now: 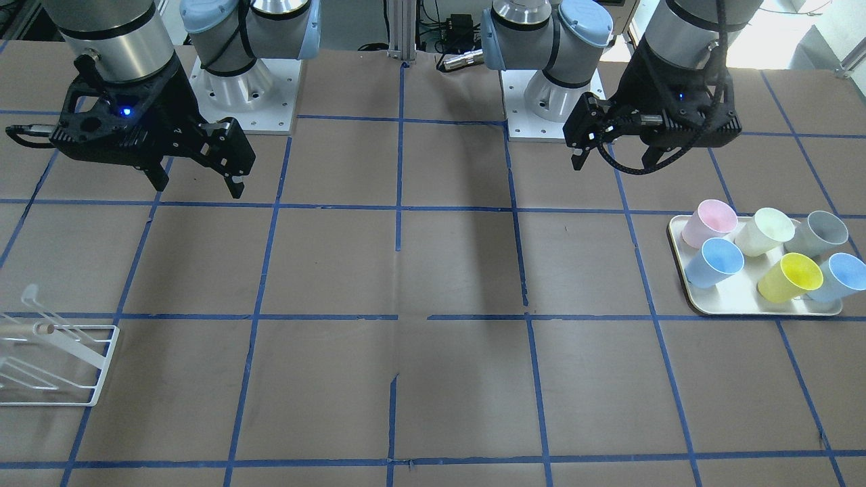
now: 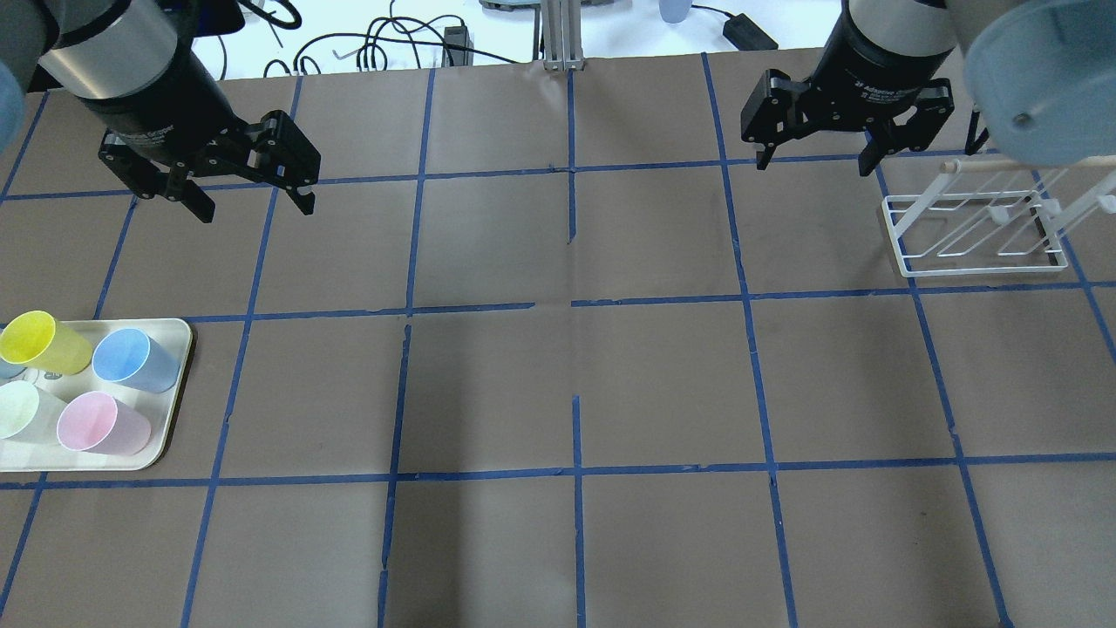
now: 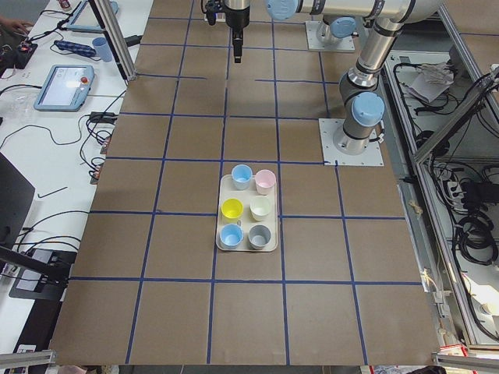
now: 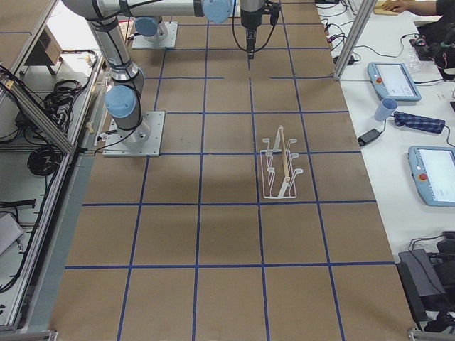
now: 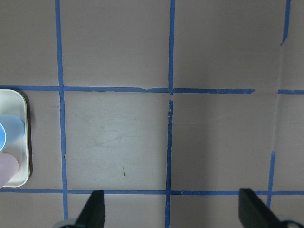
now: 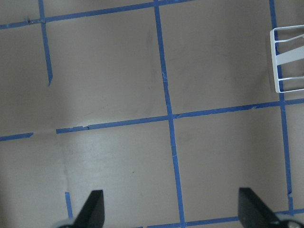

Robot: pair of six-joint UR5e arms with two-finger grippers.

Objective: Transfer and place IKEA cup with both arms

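Two light blue IKEA cups [image 1: 716,262] [image 1: 842,276] stand upright on a cream tray [image 1: 764,311] with pink, pale green, grey and yellow cups. In the overhead view one blue cup [image 2: 132,359] shows fully on the tray [image 2: 174,392]; the other is cut off by the view's left edge. My left gripper [image 2: 255,205] [image 1: 612,162] hangs open and empty above the table, beyond the tray and apart from it. My right gripper [image 2: 814,164] [image 1: 199,188] is open and empty, high up beside the rack. The left wrist view shows a blue cup [image 5: 9,133] at its edge.
A white wire rack [image 2: 976,235] [image 1: 61,365] with a wooden rod stands at the table end on my right side; it also shows in the right wrist view [image 6: 287,66]. Blue tape lines grid the brown table. Both arm bases stand at the table's robot side.
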